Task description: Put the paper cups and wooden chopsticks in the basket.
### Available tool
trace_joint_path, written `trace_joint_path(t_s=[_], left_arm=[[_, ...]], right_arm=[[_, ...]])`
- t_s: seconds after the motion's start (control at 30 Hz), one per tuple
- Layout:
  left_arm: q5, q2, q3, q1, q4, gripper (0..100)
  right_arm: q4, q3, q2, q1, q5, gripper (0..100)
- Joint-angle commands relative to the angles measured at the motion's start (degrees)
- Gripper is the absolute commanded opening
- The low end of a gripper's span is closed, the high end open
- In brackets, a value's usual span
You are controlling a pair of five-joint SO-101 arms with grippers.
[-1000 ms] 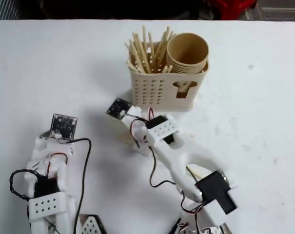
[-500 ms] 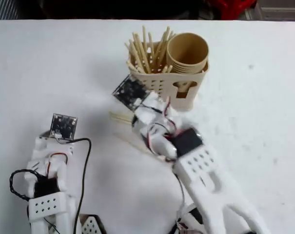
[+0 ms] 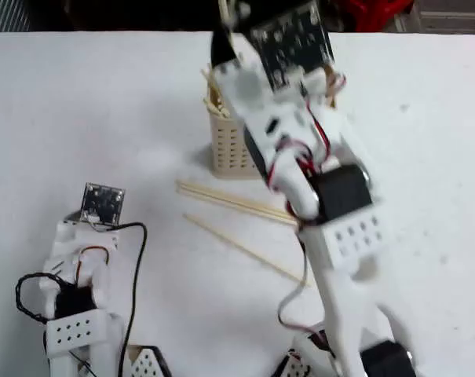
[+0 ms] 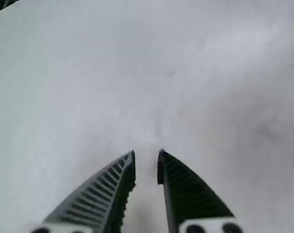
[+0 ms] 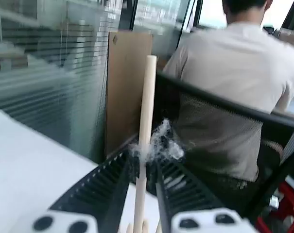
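My right gripper [image 5: 144, 162] is shut on one wooden chopstick [image 5: 146, 121], which stands upright between its jaws. In the high view that arm is raised above the white perforated basket [image 3: 228, 147] and covers most of it, with the gripper [image 3: 225, 23] over the basket's far left side. Tips of other chopsticks [image 3: 210, 88] stick out of the basket; the paper cups are hidden behind the arm. Two chopsticks [image 3: 235, 201] lie side by side on the table in front of the basket, and a third [image 3: 245, 248] lies nearer. My left gripper [image 4: 146, 153] hovers over bare table, narrowly open with nothing between its jaws.
The left arm [image 3: 76, 298] rests at the near left of the white table [image 3: 80, 102], well away from the basket. Beyond the table's far edge, the right wrist view has a black mesh chair [image 5: 219, 131] and glass walls.
The right arm rose from the table in front of the basket, carrying one chopstick up over the basket. That uncovered three chopsticks on the table. The left arm kept still.
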Motion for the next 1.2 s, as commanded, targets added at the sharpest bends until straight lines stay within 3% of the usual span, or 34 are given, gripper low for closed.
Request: trace_joint_path(t_s=[0.0,0.27,0.43,0.5,0.83,0.97,1.07,1.17], left_arm=[[0.4,-0.5,-0.3,0.7,-1.1,9],[0.4,-0.5,-0.3,0.7,-1.1,9],[0.4,-0.5,-0.3,0.7,-1.1,9],[0.4,-0.5,-0.3,0.7,-1.1,9],[0.4,-0.5,-0.3,0.7,-1.1,9],[0.4,-0.5,-0.3,0.7,-1.1,9],[0.4,-0.5,-0.3,0.7,-1.1,9],[0.4,-0.5,-0.3,0.7,-1.1,9]], right_arm=[[-5.0,-6.2,4.7,0.6,-0.3,1.8],[-4.5,-2.9,10.2,1.8,-0.4,3.0],[-0.6,-0.2,10.2,2.6,-0.2,18.4],[2.8,-0.2,10.0,2.7,-0.1,20.0],[40.6,0.3,-4.9,-1.6,0.3,20.0],[50.6,4.7,-6.3,-9.5,9.2,13.4],[50.7,14.5,-6.3,-14.0,13.8,9.1],[42.0,28.4,-6.2,-14.4,14.4,10.8]])
